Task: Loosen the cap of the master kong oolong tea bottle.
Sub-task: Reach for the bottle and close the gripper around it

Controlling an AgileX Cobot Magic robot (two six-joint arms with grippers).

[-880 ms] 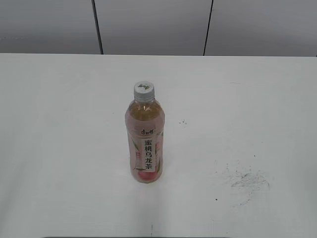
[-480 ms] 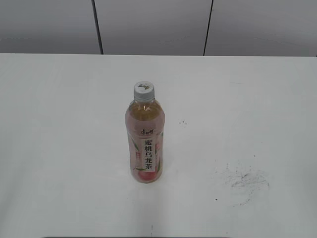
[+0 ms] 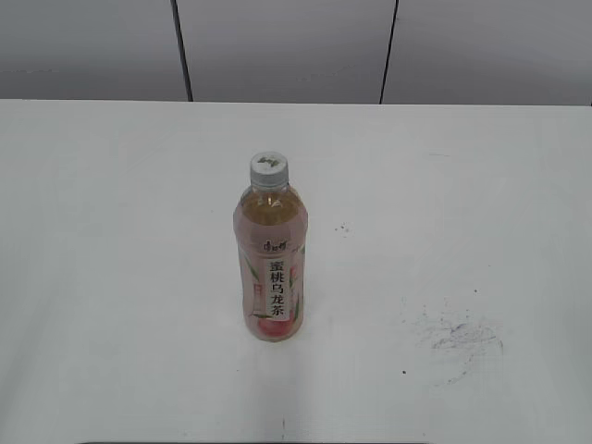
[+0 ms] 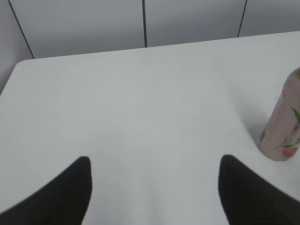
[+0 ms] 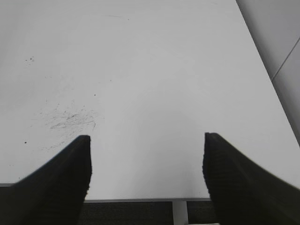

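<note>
The master kong oolong tea bottle (image 3: pixel 270 264) stands upright mid-surface (image 3: pixel 111 277), its cap (image 3: pixel 268 169) seemingly screwed on and free for a twist, while the left tool (image 4: pixel 154 187) and right tool (image 5: pixel 146 173) hang spread and empty, well apart from it.

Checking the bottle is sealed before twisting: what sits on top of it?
A light-grey cap sits on the upright tea bottle; the neck threads beneath it are covered.

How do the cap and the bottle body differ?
The cap is opaque light grey with a small dark mark on top; the master kong oolong tea bottle is clear, showing amber-pink tea behind a pink-and-white label. The cap is far smaller and narrower than the bottle. Both stand upright, untouched by any gripper.
</note>
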